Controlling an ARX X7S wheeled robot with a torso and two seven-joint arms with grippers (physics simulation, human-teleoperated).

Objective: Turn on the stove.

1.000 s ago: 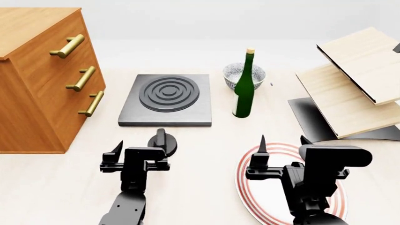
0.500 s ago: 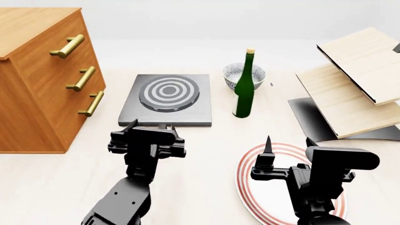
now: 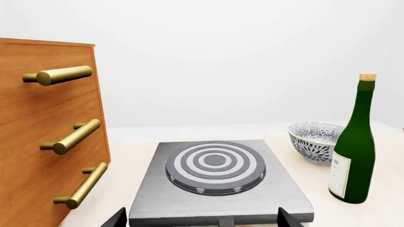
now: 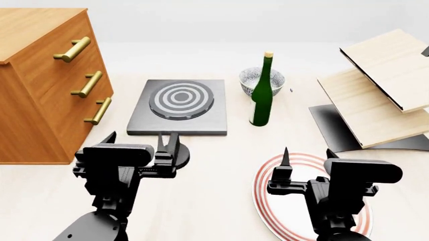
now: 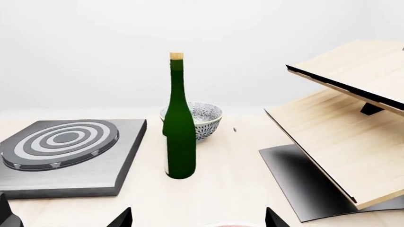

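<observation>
Pale cream table (image 4: 221, 165) carries the flat square dark grey stove (image 4: 178, 107), centre-left, its round ringed burner (image 4: 182, 100) showing light rings. Small black round knob (image 4: 180, 155) sits just off the stove's near edge, handle bar pointing near-to-far. Left hand (image 4: 137, 146), released with fingers spread, lies just left of the knob, plainly the nearer. Right hand (image 4: 307, 159), also released, hovers over a red-ringed white plate (image 4: 275, 201), well apart.

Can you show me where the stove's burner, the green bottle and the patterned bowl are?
Round ringed burner on the dark grey stove (image 4: 181, 99), head view, centre ring.
Tall green glass bottle (image 4: 260, 100), head view, body.
Patterned round bowl (image 3: 311, 142), left wrist view, outer wall.
</observation>
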